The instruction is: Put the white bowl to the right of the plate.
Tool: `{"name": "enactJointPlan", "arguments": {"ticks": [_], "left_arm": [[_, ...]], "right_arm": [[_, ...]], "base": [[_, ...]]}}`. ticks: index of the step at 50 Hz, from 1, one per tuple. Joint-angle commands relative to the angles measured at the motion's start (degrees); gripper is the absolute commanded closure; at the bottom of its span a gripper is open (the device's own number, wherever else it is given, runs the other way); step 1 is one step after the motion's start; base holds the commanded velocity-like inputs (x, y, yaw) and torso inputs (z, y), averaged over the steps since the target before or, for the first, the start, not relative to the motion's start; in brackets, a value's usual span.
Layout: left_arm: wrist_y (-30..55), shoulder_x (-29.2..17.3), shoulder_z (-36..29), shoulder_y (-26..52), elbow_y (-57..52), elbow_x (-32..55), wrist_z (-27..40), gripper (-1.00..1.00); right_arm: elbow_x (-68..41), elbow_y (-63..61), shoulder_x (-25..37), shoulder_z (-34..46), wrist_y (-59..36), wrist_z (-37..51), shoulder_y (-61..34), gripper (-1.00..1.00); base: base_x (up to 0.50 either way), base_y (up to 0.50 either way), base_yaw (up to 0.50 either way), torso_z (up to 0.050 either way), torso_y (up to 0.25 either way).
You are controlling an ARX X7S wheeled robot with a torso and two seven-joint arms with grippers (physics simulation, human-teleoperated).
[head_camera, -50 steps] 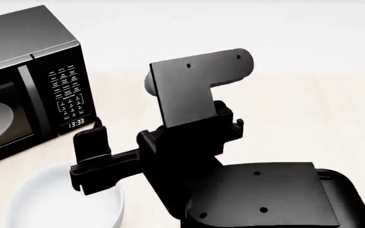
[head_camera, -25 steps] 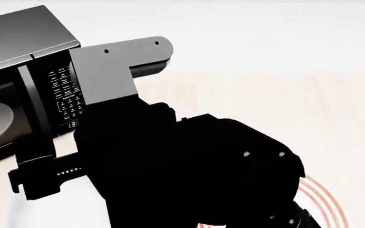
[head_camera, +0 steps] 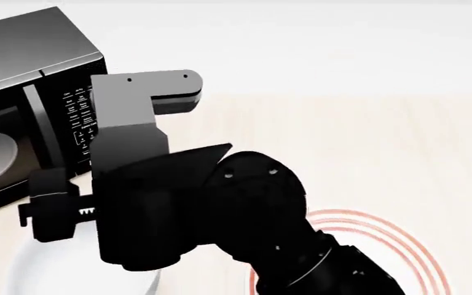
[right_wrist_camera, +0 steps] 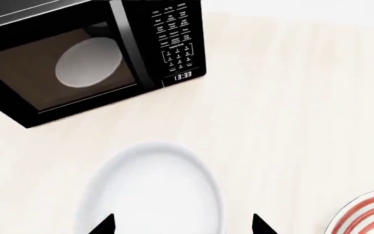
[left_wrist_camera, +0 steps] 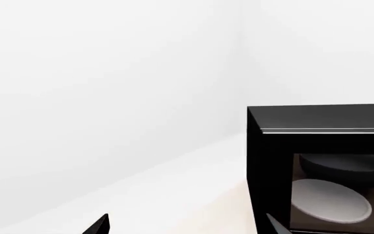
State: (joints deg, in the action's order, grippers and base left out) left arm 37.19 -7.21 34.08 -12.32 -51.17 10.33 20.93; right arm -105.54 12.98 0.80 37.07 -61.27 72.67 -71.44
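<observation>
- Bowl position first: the white bowl (right_wrist_camera: pixel 153 187) sits on the counter (right_wrist_camera: pixel 291 97), near side, in front of the black microwave (right_wrist_camera: pixel 89 53) and left of the plate (right_wrist_camera: pixel 369 214), so it is not yet on the side the task asks for
- The right gripper (right_wrist_camera: pixel 183 225) hangs over the bowl with its jaws spread wide, holding nothing; the tips straddle the bowl's near half
- The left gripper (left_wrist_camera: pixel 187 229) faces the microwave and the wall; only two tips show, spread apart and empty
- Risk: the thick glossy wall may slip out of a pinch if only the rim edge is caught
- Risk: the right arm (head_camera: pixel 219 209) hides part of the bowl and plate in the head view, so carrying the bowl across could clip the plate
</observation>
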Motion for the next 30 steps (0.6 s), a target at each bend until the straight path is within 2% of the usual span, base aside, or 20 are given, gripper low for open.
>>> {"name": "enactJointPlan", "arguments": {"ticks": [1, 30], "left_arm": [[-0.05, -0.32, 0.45, -0.28, -0.08, 0.86, 0.45, -1.00], [-0.87, -0.98, 0.92, -1.20, 0.05, 2.48, 1.33, -1.00]], "right_arm": [[0.59, 4.51, -0.18, 5.74, 6.26, -2.46, -0.57, -1.00], [5.30, 8.09, -0.11, 18.32, 13.58, -9.16, 0.99, -1.00]], "base": [[0.00, 0.00, 0.00, 0.000, 0.000], [0.00, 0.00, 0.00, 0.000, 0.000]]}}
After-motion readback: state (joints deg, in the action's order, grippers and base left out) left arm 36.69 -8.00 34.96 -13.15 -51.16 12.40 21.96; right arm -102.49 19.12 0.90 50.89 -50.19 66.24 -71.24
